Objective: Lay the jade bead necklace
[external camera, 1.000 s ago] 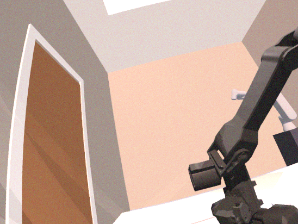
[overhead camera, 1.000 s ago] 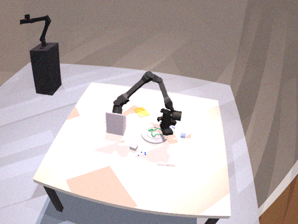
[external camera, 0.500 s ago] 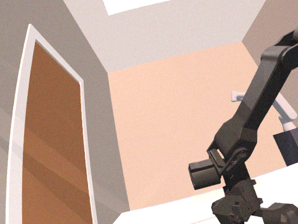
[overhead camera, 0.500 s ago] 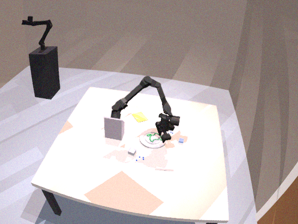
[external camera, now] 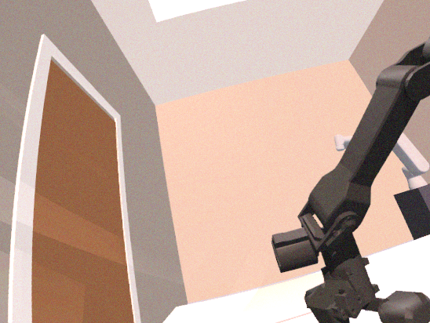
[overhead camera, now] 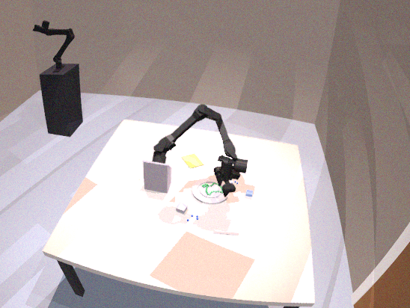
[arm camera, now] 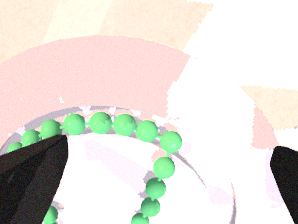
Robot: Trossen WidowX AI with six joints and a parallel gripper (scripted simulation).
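The jade bead necklace [overhead camera: 208, 193] [arm camera: 101, 122] lies on the round bead board [overhead camera: 197, 196] [arm camera: 120, 185]. In the wrist view its beads follow the groove along the far arc, then bend sharply at the right and run inward across the middle disc. The groove to the right of that bend holds no beads. More beads show at the lower left, partly hidden by a finger. My gripper [overhead camera: 223, 188] [arm camera: 173, 152] is wide open and empty, low over the board's right side, with the bend in the necklace between its fingers in the wrist view.
A grey upright block [overhead camera: 157, 177] stands left of the board, a yellow sheet [overhead camera: 192, 161] behind. A small grey cube [overhead camera: 181, 208], blue beads [overhead camera: 192, 216] and a thin pale bar [overhead camera: 226, 233] lie in front. A light blue block [overhead camera: 249, 193] sits to the right.
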